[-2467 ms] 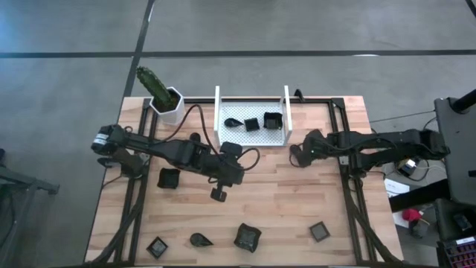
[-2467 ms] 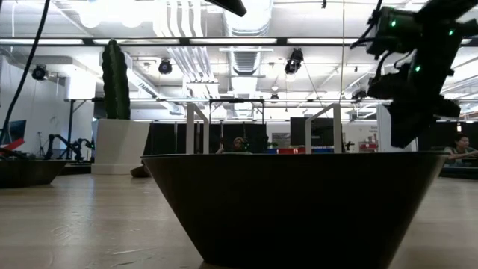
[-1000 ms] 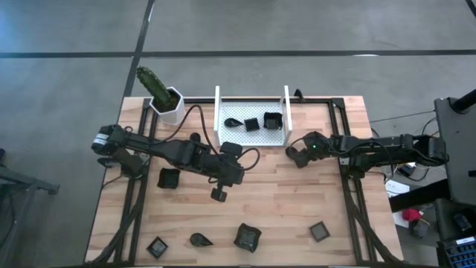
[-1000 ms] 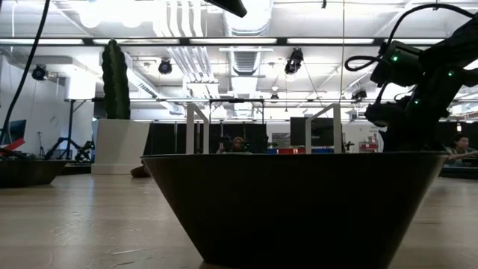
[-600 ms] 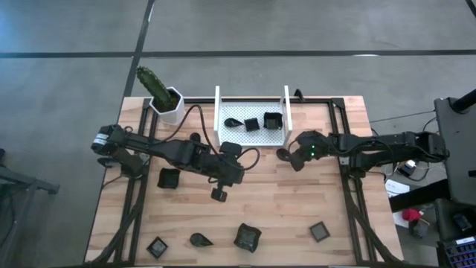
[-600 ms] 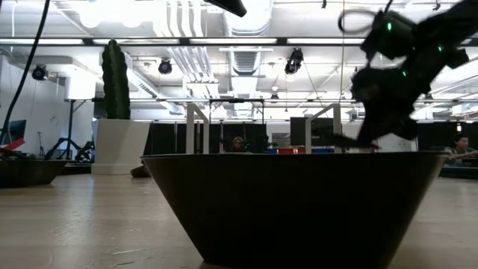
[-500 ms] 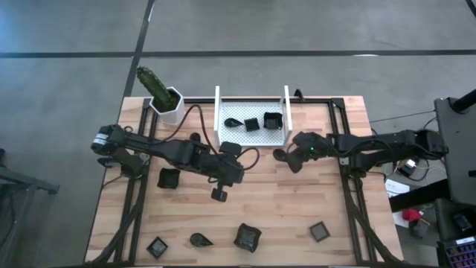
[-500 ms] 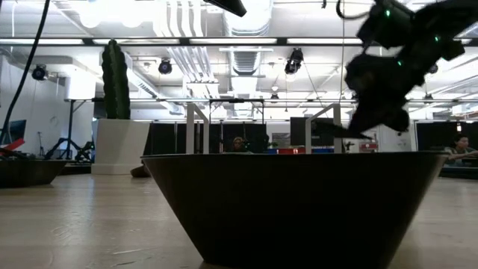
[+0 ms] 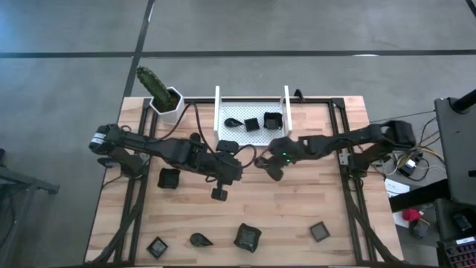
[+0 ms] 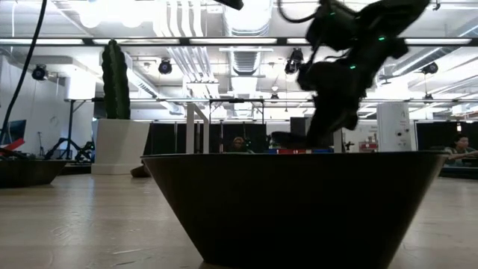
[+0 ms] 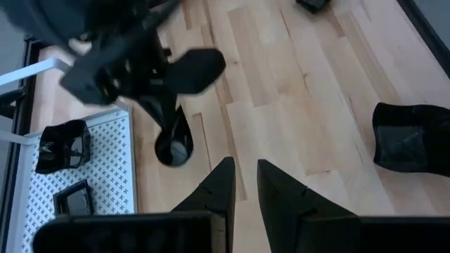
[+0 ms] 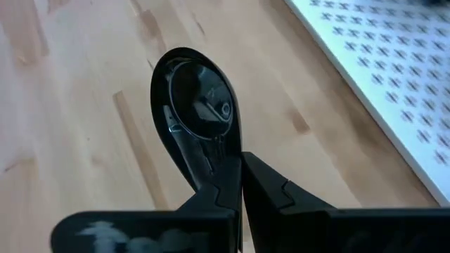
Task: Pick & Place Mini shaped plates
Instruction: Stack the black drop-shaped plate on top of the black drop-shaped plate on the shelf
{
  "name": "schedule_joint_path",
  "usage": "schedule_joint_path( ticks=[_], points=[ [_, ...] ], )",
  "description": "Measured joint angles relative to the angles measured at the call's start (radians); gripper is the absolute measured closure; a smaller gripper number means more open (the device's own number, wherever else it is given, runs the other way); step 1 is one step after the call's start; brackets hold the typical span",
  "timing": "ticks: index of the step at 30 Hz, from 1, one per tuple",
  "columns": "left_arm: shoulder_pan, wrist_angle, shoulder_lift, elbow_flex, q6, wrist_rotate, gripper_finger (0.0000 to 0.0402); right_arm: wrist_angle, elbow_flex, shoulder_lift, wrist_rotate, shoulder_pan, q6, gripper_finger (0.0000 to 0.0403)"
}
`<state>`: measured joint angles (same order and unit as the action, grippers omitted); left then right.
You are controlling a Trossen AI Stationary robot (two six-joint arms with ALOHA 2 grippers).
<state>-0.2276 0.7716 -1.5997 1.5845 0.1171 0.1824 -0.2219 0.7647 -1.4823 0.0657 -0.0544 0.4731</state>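
Note:
My right gripper (image 9: 269,165) reaches in from the right, just in front of the white perforated tray (image 9: 251,138). It is shut on a dark teardrop plate (image 12: 193,98), which the left wrist view also shows as the plate (image 11: 173,147). My left gripper (image 9: 219,193) hovers over bare wood at mid-table, its fingers (image 11: 226,176) a narrow gap apart and holding nothing. Three mini plates (image 9: 251,124) lie in the tray. Several more lie flat on the table: a square one (image 9: 169,179) and others along the near edge (image 9: 247,237). My right gripper pinches the teardrop plate by its narrow pointed end (image 12: 211,156) between the two fingers. The fingers come from the table's right and lie along the plate. Its round end (image 10: 287,139) sticks out past the fingertips toward the left, lifted clear of the table.
A white pot with a green cactus (image 9: 165,100) stands at the far left corner. The tray's upright sides (image 9: 286,108) rise at its left and right ends. One plate (image 10: 299,209) fills the low view's foreground. Bare wood lies between the two grippers.
My right gripper dipped to the table right of the tray. It then rose with the teardrop plate in its fingers and swept toward the table's left along the tray's near edge. The left arm has kept still.

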Motion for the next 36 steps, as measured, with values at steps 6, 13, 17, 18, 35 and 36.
schedule_joint_path(
  ticks=[6, 13, 17, 18, 35, 36],
  points=[
    [-0.005, 0.001, 0.000, 0.000, -0.006, 0.000, 0.0346, -0.007, 0.127, -0.155, -0.111, -0.001, -0.066, 0.0394],
    [-0.010, 0.006, 0.000, 0.000, -0.012, 0.000, 0.0346, -0.035, 0.242, -0.296, -0.180, -0.007, -0.112, 0.0394],
    [-0.016, 0.010, 0.000, 0.000, -0.013, 0.000, 0.0346, -0.073, 0.286, -0.348, -0.179, -0.009, -0.122, 0.0394],
    [-0.017, 0.013, 0.000, 0.000, -0.013, 0.000, 0.0346, -0.078, 0.295, -0.356, -0.179, -0.010, -0.126, 0.0394],
    [-0.017, 0.014, 0.000, 0.000, -0.010, 0.000, 0.0346, -0.093, 0.312, -0.381, -0.171, -0.009, -0.130, 0.0384],
    [-0.017, 0.014, 0.000, 0.000, -0.010, 0.000, 0.0346, -0.093, 0.312, -0.381, -0.171, -0.009, -0.130, 0.0379]
  ],
)
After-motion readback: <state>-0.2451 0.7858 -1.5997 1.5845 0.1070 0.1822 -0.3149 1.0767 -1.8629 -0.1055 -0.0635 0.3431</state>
